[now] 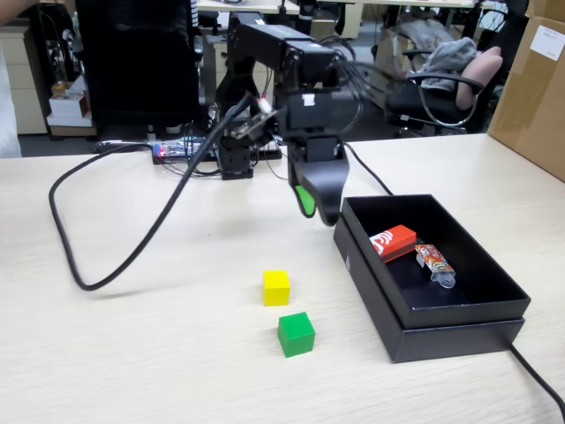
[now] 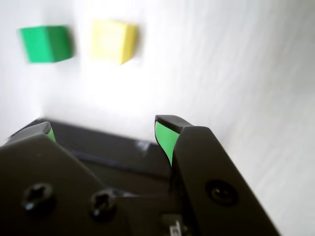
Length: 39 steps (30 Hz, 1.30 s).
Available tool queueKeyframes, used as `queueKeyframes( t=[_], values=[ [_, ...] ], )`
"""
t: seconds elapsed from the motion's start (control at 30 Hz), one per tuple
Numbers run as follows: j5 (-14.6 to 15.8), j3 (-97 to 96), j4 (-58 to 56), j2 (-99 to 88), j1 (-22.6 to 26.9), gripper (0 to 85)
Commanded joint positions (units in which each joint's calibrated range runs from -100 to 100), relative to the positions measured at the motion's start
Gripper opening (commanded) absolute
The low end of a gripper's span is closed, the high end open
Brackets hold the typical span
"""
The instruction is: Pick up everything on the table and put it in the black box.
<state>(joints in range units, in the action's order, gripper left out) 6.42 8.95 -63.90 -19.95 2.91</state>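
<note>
Hand hangs empty above the counter, just beside the near-left wall of the black box; in the wrist view we see its green-padded jaws spread well apart with nothing between them. Inside the box the red box already lies next to a clear-wrapped packet. We find the yellow cube and green cube out on the counter, close together but apart, the green one nearer the fixed camera. We judge those two cubes to be what is left. The risk we see lies in their closeness: a descent on one could let a jaw nudge the other away, or clip a cube's corner and spin it. A loose black cable loops over the counter to the left and could drag as the arm reaches out.
</note>
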Motion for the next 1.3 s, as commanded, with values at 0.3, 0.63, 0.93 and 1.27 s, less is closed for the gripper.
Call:
queueKeyframes(
  t=[0.3, 0.63, 0.93, 1.27],
  values=[
    [-1.3, -0.1, 3.3, 8.5, -3.2, 43.1],
    [-2.5, 4.6, 6.9, 16.7, -5.1, 43.1],
    [-3.0, 8.3, 7.5, 23.1, -5.5, 43.1],
    [-4.1, 8.7, 7.5, 25.9, -5.0, 35.5]
  ],
)
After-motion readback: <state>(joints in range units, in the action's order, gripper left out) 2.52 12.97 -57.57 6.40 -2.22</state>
